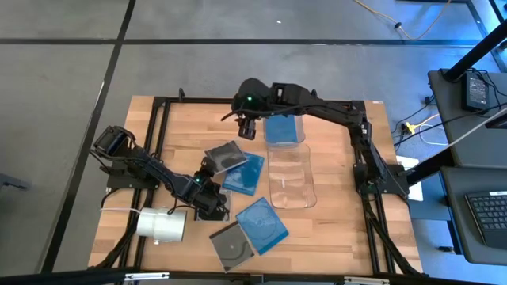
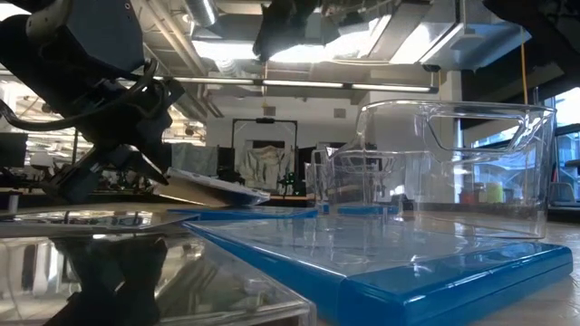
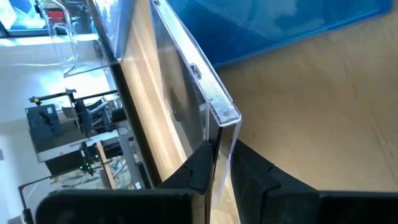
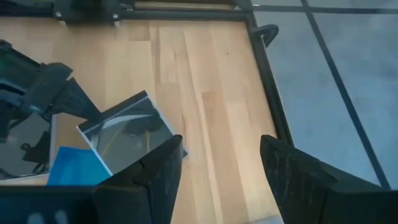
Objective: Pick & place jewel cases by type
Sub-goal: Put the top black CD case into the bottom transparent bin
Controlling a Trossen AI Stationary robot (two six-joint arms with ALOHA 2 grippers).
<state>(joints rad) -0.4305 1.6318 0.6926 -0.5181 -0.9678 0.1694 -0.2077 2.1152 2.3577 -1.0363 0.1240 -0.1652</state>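
Note:
My left gripper (image 1: 212, 170) is shut on a dark grey jewel case (image 1: 226, 156) near the table's middle. The case overlaps a blue jewel case (image 1: 247, 174). Another blue case (image 1: 262, 224) and a grey case (image 1: 230, 247) lie near the front edge, and a further blue case (image 1: 283, 128) lies in the far clear bin. My right gripper (image 1: 247, 127) hangs open, high over the far part of the table, with nothing between its fingers (image 4: 163, 163). Its wrist view looks down on the grey case (image 4: 127, 129). My left gripper pinches the grey case's clear edge (image 3: 221, 134) at a near-left corner between its two fingers (image 3: 202, 163). The fingers come slanting down from the table's left. The case is tilted, its held side (image 2: 195, 184) raised and its far side low by the blue case.
A clear bin (image 1: 291, 180) stands right of the cases, with the second bin (image 1: 299, 120) behind it. A white roll (image 1: 162, 226) lies at the near left. The black frame (image 1: 158, 119) runs along the table's left, far and right sides.

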